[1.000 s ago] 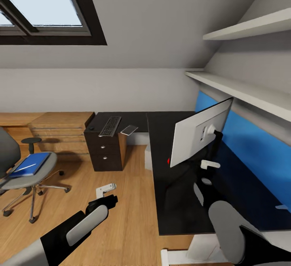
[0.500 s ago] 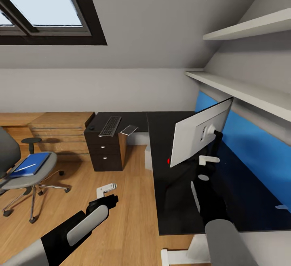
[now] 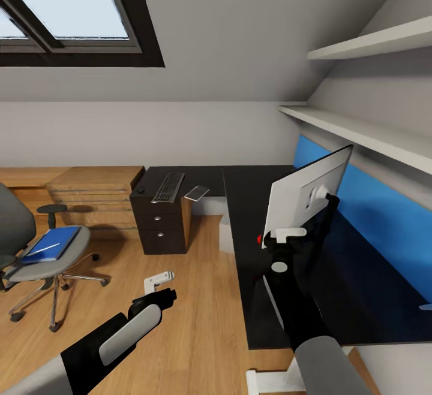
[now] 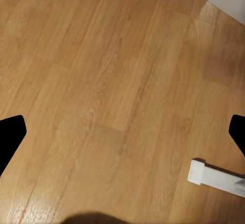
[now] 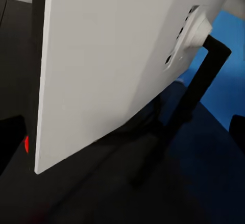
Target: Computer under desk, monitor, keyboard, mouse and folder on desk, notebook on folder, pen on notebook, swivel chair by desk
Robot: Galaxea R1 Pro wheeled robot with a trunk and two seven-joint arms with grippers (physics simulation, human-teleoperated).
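Right gripper (image 3: 287,234) at lower edge of monitor (image 3: 300,200) on tabletop (image 3: 252,299), fingers apparently spread, not grasping; left gripper (image 3: 157,279) fingers released above floor (image 4: 117,91).

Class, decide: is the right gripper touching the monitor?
Cannot tell. In the head view the right gripper overlaps the monitor; the right wrist view shows its pale back close, but no contact or gap plainly.

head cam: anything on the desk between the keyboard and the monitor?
Yes. In the head view the grey notebook lies just beside the keyboard; past it, bare black desk top runs on to the monitor.
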